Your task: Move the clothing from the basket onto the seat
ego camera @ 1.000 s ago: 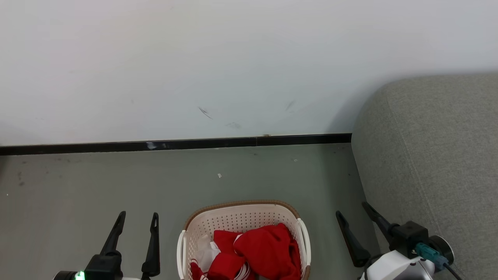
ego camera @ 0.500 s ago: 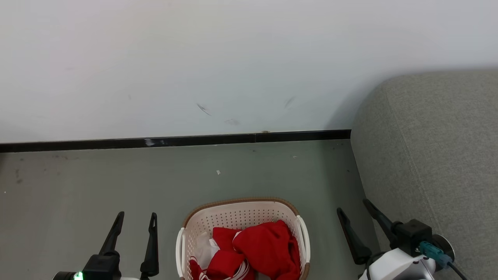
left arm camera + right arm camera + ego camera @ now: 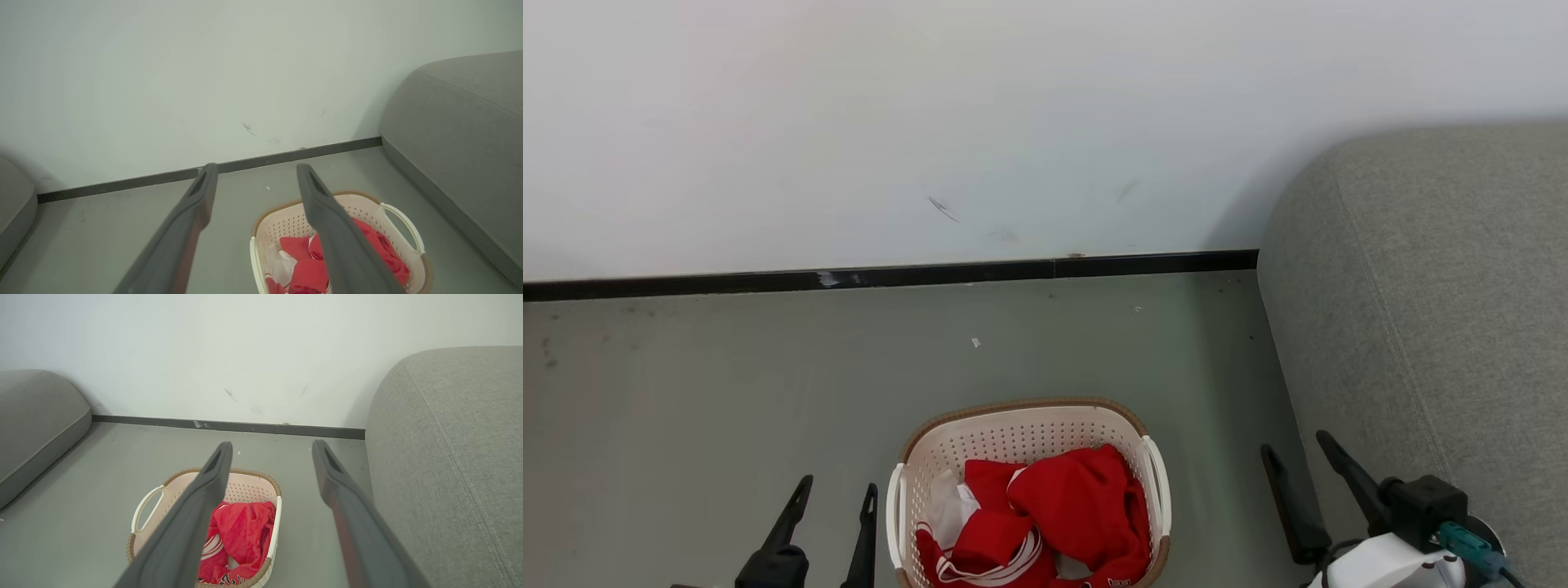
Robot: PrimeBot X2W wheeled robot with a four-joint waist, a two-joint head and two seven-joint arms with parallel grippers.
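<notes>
**Q:** Location of the clothing?
**A:** The clothing, bright red with white stripes, lies bunched inside the basket, below its brown rim.

**Q:** Any legible marking?
**A:** A dark print shows on the red fabric at the basket's near edge in the right wrist view. It is cut off and cannot be read.

**Q:** Basket position?
**A:** Upright on the grey floor. The seat stands to its right, apart from it, with a strip of floor between.

**Q:** Claw state?
**A:** Left claw: fingers spread, holding nothing, just left of the basket. Right claw: fingers spread, holding nothing, between the basket and the seat.

**Q:** Surroundings?
**A:** A white wall with faint scuff marks, edged by a black skirting, lies beyond the basket.
</notes>
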